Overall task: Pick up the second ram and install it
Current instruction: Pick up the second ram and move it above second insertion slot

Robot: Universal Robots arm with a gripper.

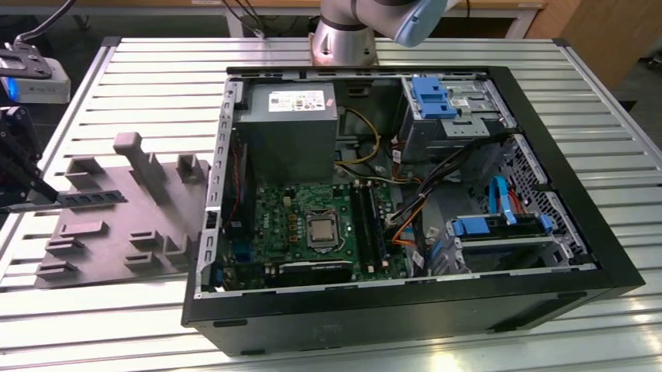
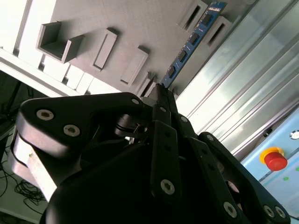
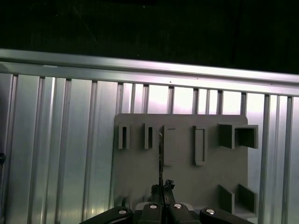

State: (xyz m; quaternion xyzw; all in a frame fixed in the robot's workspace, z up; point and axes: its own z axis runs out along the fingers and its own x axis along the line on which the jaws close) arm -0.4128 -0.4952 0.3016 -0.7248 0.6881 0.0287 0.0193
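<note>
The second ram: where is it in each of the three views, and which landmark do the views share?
Exterior view: the second ram is held above the grey block, at the exterior view's left, outside the computer case.
Second wrist view: a blue strip running from the gripper out between two block posts.
First wrist view: edge-on, a thin line from the gripper across the block.
Shared landmark: the grey block.

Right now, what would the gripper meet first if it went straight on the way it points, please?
Probably the grey block, just beyond the second ram that the gripper pinches; depth is unclear.
</note>
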